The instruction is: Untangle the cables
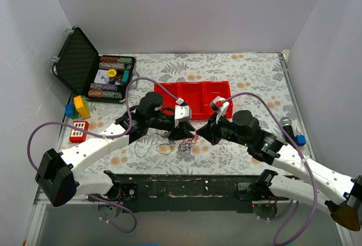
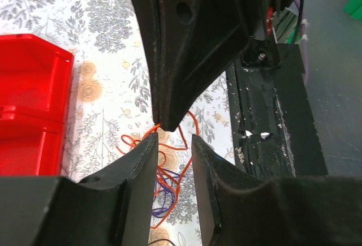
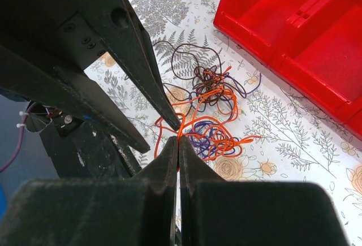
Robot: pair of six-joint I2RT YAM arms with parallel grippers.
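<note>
Right wrist view: right claw (image 3: 179, 139) is shut flat, tips pinched on an orange strand at the side of the cables (image 3: 210, 123) facing the right edge. It looks like an anchor hold, so the clump can't slide when the other arm pulls. Left wrist view: left claw (image 2: 174, 144) is narrow, jaws a slit apart, tip to tip with the right one over the same orange loops. I can't see any strand actually clamped in it. My read: it's parked that close to take a neighbouring strand right beside the anchor, so the two can then draw apart. Cables sit on the table (image 1: 249, 82) about mid-width, between the near edge and the red bin (image 1: 195, 100), not touching the bin. Clump: orange dominates in tight overlapping loops, purple is knotted underneath, thin brown/black loops spread toward the left edge, and one orange tail pokes toward the bin. Fully tangled, nothing separated out.
</note>
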